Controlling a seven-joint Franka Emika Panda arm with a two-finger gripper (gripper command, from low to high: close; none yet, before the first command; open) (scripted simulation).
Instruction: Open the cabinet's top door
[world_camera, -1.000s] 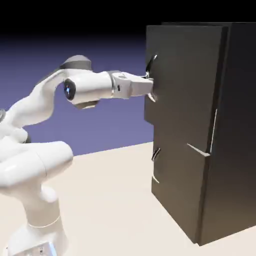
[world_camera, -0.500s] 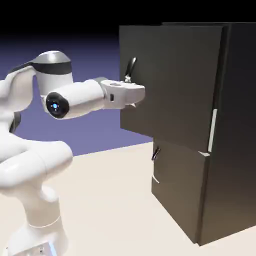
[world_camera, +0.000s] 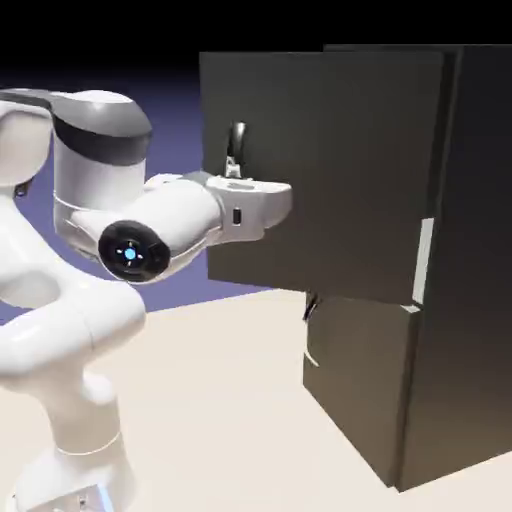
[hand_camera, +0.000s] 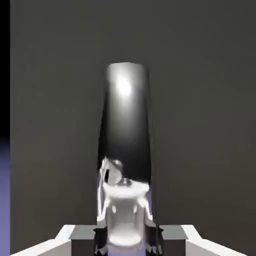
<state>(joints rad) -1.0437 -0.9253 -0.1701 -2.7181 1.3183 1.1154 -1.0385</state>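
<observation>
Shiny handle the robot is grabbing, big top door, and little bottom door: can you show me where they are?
Handle (hand_camera: 127, 110): hand view, on its upper part.
Top door (world_camera: 350, 160): exterior view, on its flat front.
Bottom door (world_camera: 360, 380): exterior view, on its front panel.

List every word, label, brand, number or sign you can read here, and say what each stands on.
None can be read.
The top door, its handle and the lower door show no lettering.
The arm's base bears small marks, too small to read.
</observation>
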